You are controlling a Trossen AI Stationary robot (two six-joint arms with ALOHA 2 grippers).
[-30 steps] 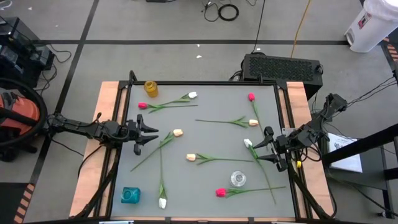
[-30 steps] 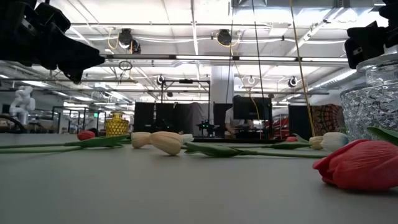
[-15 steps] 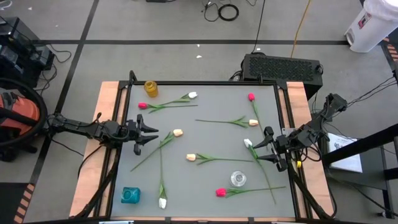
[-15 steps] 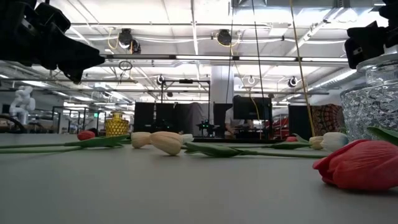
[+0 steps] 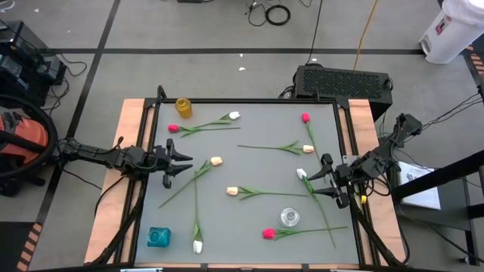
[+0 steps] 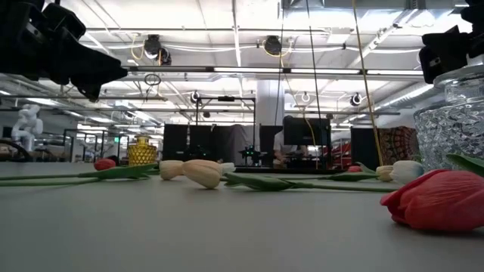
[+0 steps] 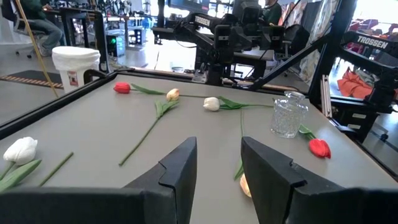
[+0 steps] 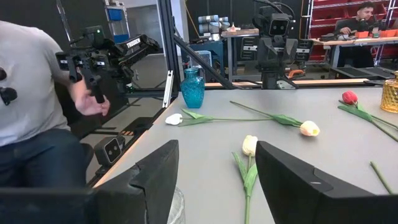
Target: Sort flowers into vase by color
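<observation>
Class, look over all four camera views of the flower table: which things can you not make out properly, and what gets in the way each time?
- Low view: the clear glass vase is cut off by the right edge.
- Low view: the teal vase is out of frame.
- Left wrist view: a cream tulip is half hidden behind the left gripper.
- Right wrist view: the yellow vase is cut off by the right edge.
- Right wrist view: the person's hand is blurred.

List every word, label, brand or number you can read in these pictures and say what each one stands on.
"TROSSEN": white letters on a dark frame beam behind the table, left wrist view.
White bucket, red and dark label: too small to read.
Dark arm beside the person, right wrist view, white lettering: too blurred to read.
Nothing else is legible.
</observation>
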